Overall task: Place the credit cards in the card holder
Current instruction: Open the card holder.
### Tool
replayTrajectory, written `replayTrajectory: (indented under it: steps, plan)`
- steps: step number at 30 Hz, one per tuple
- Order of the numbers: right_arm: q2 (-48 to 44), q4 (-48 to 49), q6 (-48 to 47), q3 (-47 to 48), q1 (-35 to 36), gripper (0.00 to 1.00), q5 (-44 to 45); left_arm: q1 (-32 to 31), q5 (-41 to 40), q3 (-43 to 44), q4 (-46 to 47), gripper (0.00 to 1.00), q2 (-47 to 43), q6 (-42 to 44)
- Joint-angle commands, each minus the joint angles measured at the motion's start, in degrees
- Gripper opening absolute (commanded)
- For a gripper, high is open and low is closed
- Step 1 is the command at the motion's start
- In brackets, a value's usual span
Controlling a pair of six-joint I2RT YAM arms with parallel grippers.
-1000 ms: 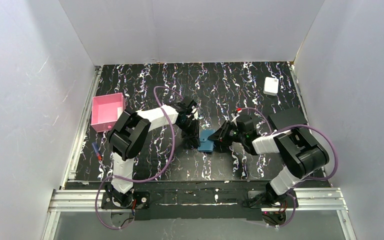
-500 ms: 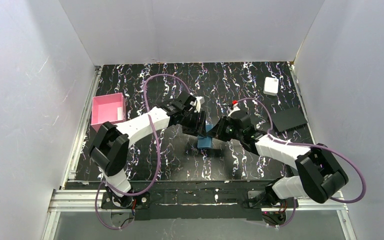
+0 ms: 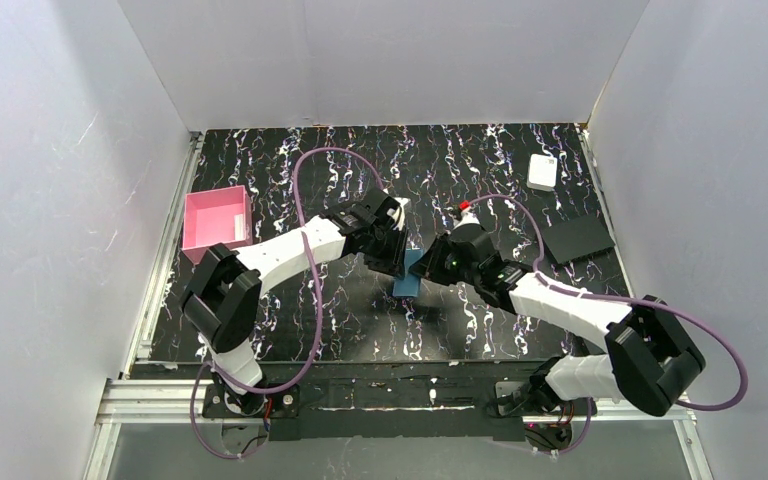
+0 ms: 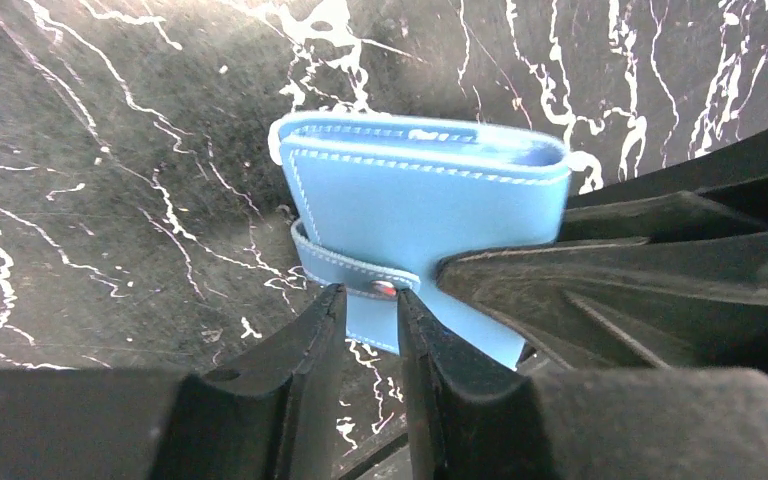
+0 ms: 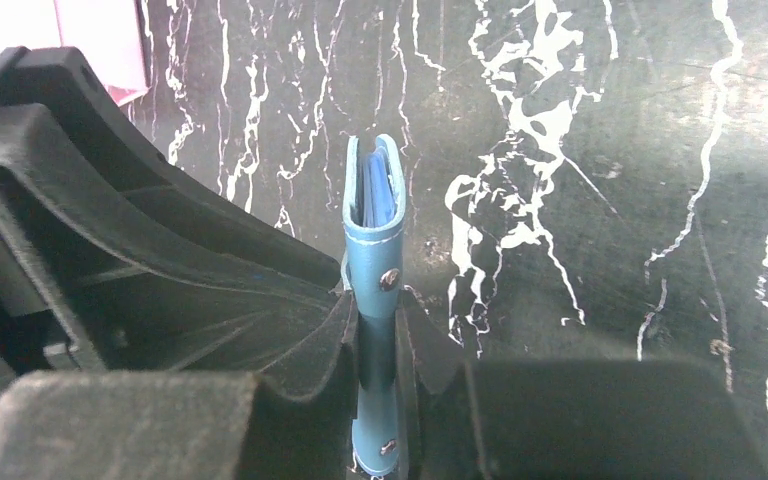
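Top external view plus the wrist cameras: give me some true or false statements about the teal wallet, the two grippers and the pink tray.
1. The right gripper is shut on the teal folding wallet. True.
2. The wallet lies unfolded flat on the black marbled table. False: it is folded closed and held on edge.
3. The left gripper has its tips at the wallet's snap strap. True.
4. The pink square tray sits at the table's right edge. False: it is at the left edge.
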Motion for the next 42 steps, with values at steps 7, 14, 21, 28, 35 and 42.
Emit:
replayTrajectory:
  steps: [7, 14, 21, 28, 35, 42]
  plan:
    - [-3.13, 2.35, 3.18, 2.39, 0.18, 0.01, 0.58, -1.30, 1.96, -1.68, 2.20, 0.51, -3.88, 2.42]
    - [-0.77, 4.21, 3.60, 2.35, 0.24, 0.01, -3.00, -1.34, 0.87, -1.69, 2.39, 0.57, -4.04, 2.49]
    - [-0.56, 4.83, 3.34, 2.82, 0.44, 0.01, -4.39, -1.34, -2.64, -0.07, 0.09, 0.43, -2.35, 2.23]
    - [-2.55, 2.79, 2.83, 4.15, 0.44, 0.01, -3.40, -1.32, -5.88, 2.39, -4.34, 0.35, 0.96, 2.28]
    - [-5.87, 0.09, 2.53, 3.56, 0.45, 0.01, -1.25, -1.34, -16.77, 6.86, -12.41, 0.23, 4.04, 3.90]
    - [-9.41, -2.96, 0.48, 2.79, -1.40, 0.01, 0.46, -1.01, -17.87, 6.81, -12.66, 0.00, 2.60, 5.84]
